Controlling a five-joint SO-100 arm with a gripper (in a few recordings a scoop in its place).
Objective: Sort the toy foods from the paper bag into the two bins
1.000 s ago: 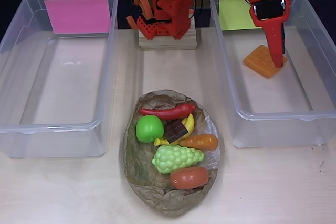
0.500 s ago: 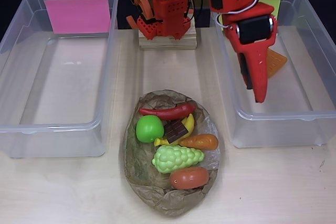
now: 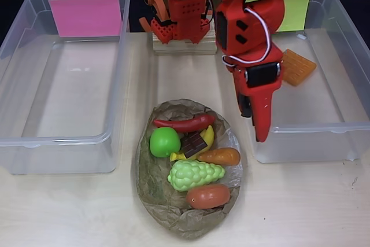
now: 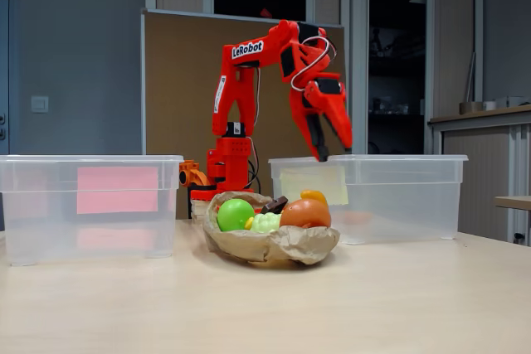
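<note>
The brown paper bag lies at the table's middle front. In it are a red chili, a green apple, a dark chocolate square, yellow bananas, an orange carrot, pale-green grapes and a brown sausage-like oval. An orange waffle rests in the right bin, the one with the yellow-green label. The left bin has a pink label and nothing in it. My gripper hangs open and empty above the right bin's left wall. In the fixed view the gripper is to the right of the bag.
The arm's base stands on a wooden block at the back, between the bins. Bare table runs along the front edge and between the bag and each bin.
The gripper has swung left and forward toward the bag. The waffle stays behind in the bin.
</note>
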